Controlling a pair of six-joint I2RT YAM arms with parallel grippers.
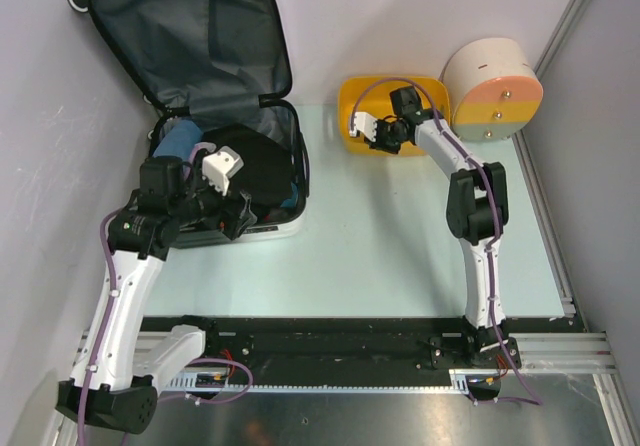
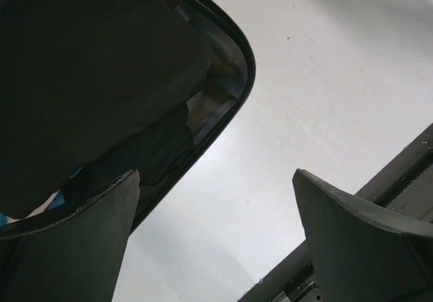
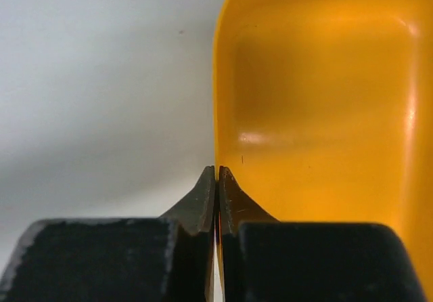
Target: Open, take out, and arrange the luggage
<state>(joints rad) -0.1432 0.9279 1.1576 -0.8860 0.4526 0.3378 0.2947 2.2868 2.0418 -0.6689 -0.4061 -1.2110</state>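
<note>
Dark fingers (image 2: 81,248) of the left end effector (image 2: 215,187) fill the wrist view, spread wide and empty, poised over the near right corner of the luggage (image 1: 190,36). That case lies open at the far left of the counter (image 1: 400,246), its lid raised behind, with black clothing (image 1: 250,156) and something blue (image 1: 178,138) inside. Its shell looks stiff and slick. The contents look soft and limp, so pinching a raised fold of fabric seems best. Meanwhile the right end effector (image 3: 216,173) is clamped on the rim of the yellow basket (image 3: 318,112).
</note>
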